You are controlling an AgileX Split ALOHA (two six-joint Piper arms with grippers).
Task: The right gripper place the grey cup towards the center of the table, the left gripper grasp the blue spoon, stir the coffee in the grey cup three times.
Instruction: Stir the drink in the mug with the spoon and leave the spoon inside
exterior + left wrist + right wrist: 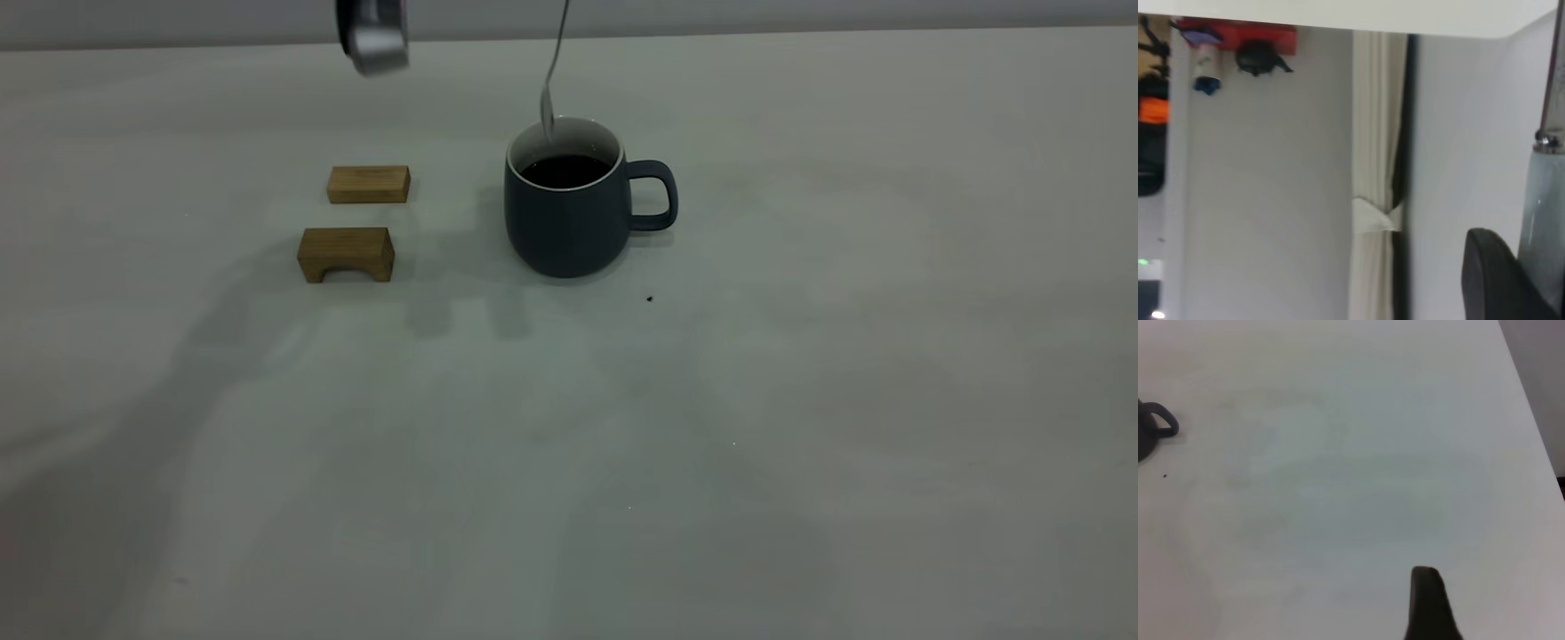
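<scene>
Where the spoon hangs: the spoon (553, 80) drops almost straight down from the left hand (1501, 280), its bowl just inside the rim of the cup (573, 213), apparently poised to stir.
Left hand: high above the cup, mostly out of the outside view; closed on the pale blue handle, which lies against a dark finger (1491, 280).
Cup: upright on the bench (800, 400) directly below the left hand, handle turned away from the blocks, so the placing step looks done.
Coffee: dark coffee (567, 171) sits well below the rim; whether the spoon bowl touches it is unclear.
Right hand: the right hand (1428, 607) hovers over bare bench well away from the cup's handle, leaving room; whether its jaws are open cannot be told.
Blocks: two wooden blocks (368, 184) lie below and to one side of the left hand, apart from the cup.
</scene>
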